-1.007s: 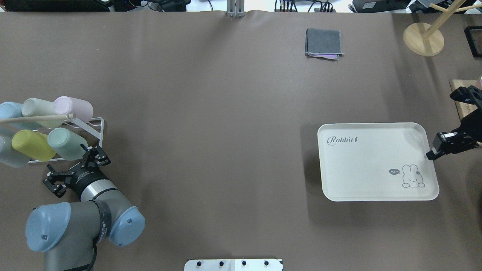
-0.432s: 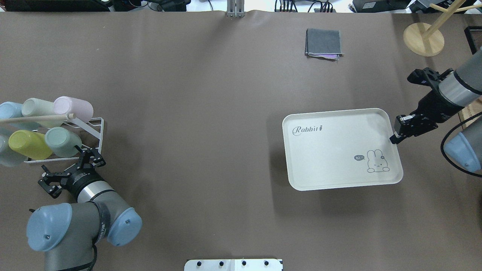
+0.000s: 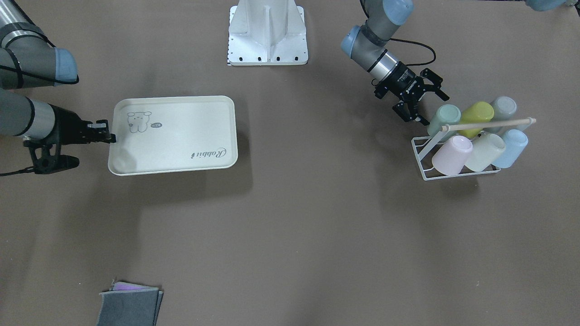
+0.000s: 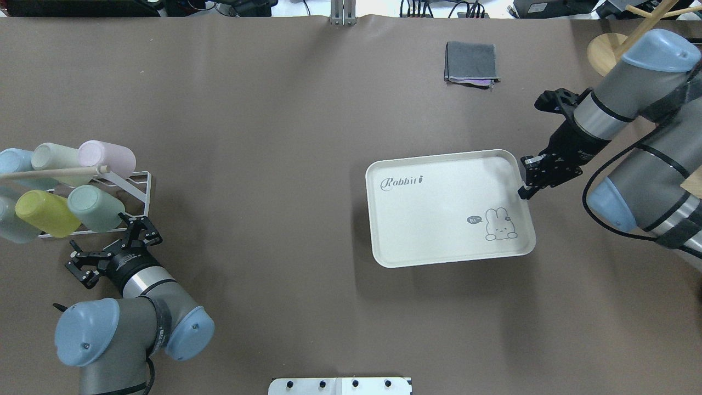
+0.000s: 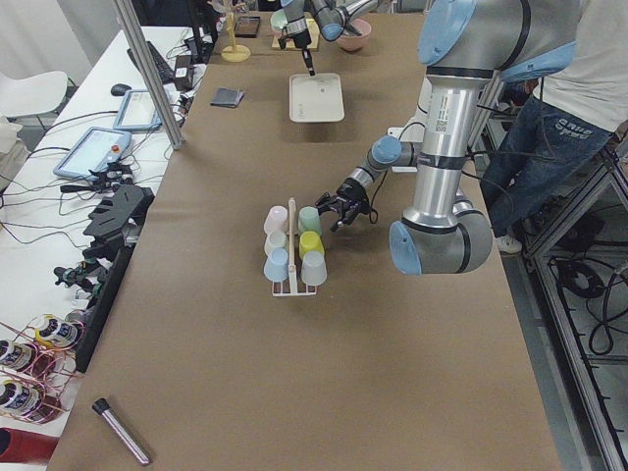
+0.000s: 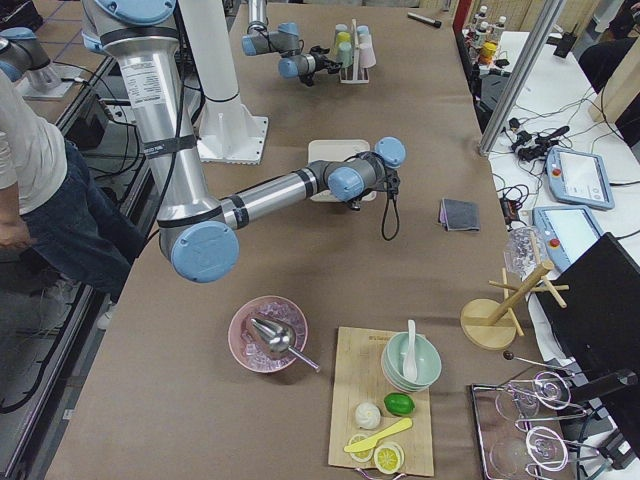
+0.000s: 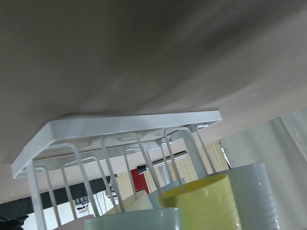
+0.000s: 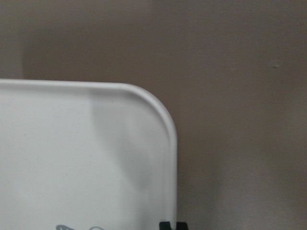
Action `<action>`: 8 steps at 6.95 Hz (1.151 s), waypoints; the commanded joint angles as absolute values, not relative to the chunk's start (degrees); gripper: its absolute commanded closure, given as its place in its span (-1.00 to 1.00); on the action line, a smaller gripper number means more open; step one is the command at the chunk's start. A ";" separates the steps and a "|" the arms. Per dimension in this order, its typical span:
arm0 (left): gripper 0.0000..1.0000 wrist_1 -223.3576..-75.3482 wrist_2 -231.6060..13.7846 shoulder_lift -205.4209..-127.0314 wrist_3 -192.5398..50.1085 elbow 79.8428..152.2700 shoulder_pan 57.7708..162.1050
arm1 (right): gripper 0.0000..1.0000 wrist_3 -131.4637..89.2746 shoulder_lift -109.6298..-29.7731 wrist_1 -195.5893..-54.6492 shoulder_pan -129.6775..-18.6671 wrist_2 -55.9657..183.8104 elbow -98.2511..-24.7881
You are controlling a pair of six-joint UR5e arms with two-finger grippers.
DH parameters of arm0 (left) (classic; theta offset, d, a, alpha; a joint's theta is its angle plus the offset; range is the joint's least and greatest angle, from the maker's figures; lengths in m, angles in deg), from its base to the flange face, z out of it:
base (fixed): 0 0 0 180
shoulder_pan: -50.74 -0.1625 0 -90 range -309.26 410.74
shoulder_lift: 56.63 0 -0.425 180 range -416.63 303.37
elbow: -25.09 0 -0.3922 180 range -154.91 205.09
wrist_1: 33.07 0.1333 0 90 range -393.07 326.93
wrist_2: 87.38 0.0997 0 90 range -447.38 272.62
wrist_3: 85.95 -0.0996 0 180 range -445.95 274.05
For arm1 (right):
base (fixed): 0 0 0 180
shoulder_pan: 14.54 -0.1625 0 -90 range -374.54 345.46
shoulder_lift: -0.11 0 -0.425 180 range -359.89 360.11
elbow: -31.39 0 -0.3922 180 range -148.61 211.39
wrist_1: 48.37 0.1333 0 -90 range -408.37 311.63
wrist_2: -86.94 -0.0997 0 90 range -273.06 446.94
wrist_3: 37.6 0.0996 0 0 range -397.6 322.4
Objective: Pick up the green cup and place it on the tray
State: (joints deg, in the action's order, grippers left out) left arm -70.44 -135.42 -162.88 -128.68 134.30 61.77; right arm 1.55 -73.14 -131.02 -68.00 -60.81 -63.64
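The cream-white rectangular tray [image 4: 439,219] has slid closer to the white wire rack [image 4: 137,181] over the last second, though it is still well apart from it. My right gripper [image 4: 524,192] stays clamped on its rim, so I judge the drop spot is being brought within reach. In the rack's lower row the pale mint-green plastic cup [image 4: 96,207] stands upside down beside a yellow-green cup [image 4: 46,211]. My left gripper [image 4: 107,244] hangs just beside the rack, jaws spread wide. The mint cup is near them, not between them.
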 commanded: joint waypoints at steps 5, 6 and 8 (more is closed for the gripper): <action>-0.93 -65.06 -131.06 -163.68 -129.01 136.36 61.90 | 1.00 11.97 -58.80 -130.46 -58.86 -55.64 -59.32; -0.93 -65.33 -131.23 -163.51 -128.49 136.36 62.08 | 1.00 12.41 -57.21 -130.38 -57.36 -54.31 -58.88; -0.93 -68.29 -131.23 -163.25 -127.35 135.31 62.08 | 1.00 12.85 -55.89 -130.29 -54.81 -51.67 -58.79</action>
